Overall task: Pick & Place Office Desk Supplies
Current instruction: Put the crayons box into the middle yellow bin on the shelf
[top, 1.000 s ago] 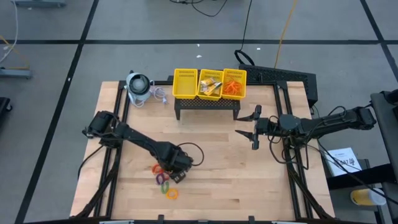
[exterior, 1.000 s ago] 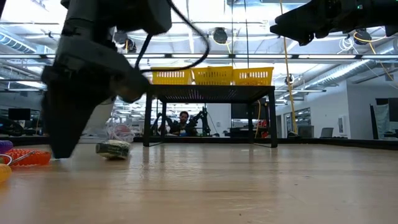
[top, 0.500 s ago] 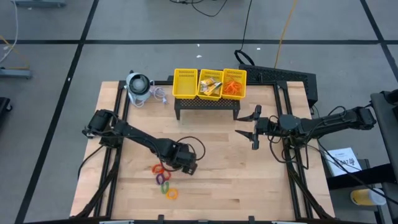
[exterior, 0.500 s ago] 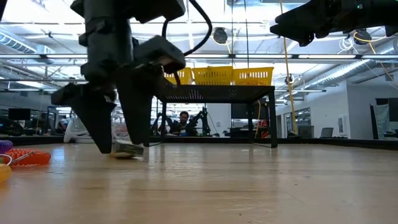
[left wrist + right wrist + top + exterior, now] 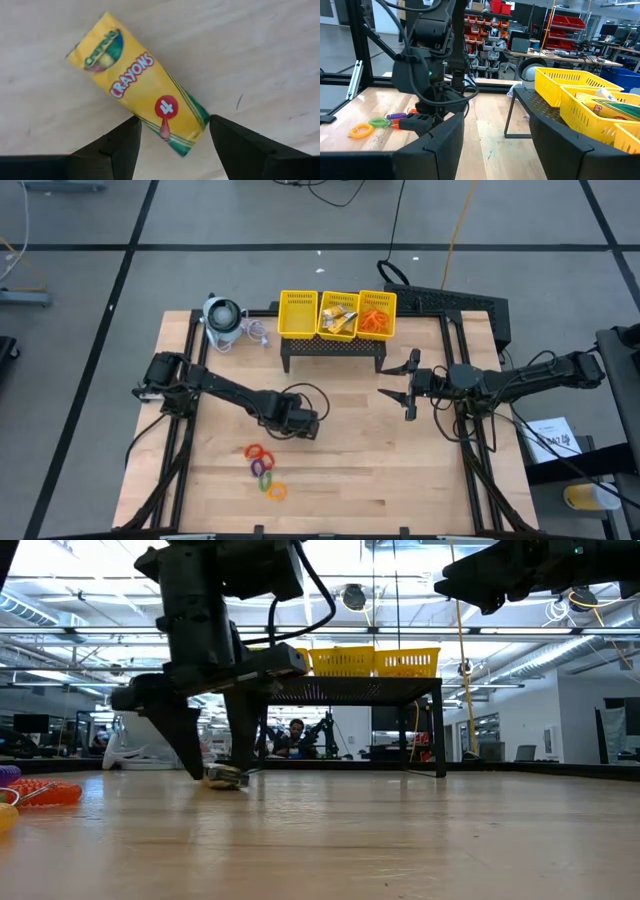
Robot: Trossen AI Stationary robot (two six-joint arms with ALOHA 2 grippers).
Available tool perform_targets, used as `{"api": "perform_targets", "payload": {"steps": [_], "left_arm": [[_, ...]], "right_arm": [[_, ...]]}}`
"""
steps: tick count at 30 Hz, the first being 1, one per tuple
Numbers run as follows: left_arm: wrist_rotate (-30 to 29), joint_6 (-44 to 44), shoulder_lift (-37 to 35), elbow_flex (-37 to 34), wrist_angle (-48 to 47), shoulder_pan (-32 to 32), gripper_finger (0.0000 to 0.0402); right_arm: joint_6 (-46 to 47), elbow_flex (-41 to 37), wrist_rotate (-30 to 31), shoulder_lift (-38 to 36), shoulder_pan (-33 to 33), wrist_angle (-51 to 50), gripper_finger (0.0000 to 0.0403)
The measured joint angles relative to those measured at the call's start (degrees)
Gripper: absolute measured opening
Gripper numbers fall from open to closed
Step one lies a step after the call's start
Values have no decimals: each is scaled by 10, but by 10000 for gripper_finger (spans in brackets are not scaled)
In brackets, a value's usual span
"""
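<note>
1. The crayon pack [image 5: 140, 82] lies flat on the table [image 5: 400, 470], near its middle, in front of the basket [image 5: 338, 314] on its black stand [image 5: 332, 350].
2. The left gripper [image 5: 172, 145] is down over the pack, fingers spread to either side of one end and not gripping it; the low view shows the fingertips at table level around it.
3. The step in hand looks like the pick-up. Next the fingers must close across the pack's narrow width, which lies slantwise to them, then lift it to the basket's middle bin, where similar packs [image 5: 340, 316] lie.
4. The coloured rings [image 5: 264, 468] lie near-left, well apart from the pack.
5. The right gripper [image 5: 405, 385] waits open above the right side, beside the stand.
6. A round device [image 5: 222, 320] sits far left, clear of the path.
</note>
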Motion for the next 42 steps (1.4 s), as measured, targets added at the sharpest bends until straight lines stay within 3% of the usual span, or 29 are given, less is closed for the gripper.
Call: {"api": "perform_targets", "payload": {"steps": [3, 31, 37, 42], "left_arm": [[4, 40, 0, 0, 5, 6, 246], [-37, 80, 30, 2, 28, 62, 242], [-22, 124, 31, 2, 20, 61, 178], [-55, 212, 30, 1, 33, 55, 123]], "right_arm": [[0, 0, 0, 0, 0, 0, 215], [0, 0, 0, 0, 0, 3, 215], [0, 0, 0, 0, 0, 3, 215], [0, 0, 0, 0, 0, 3, 215]]}}
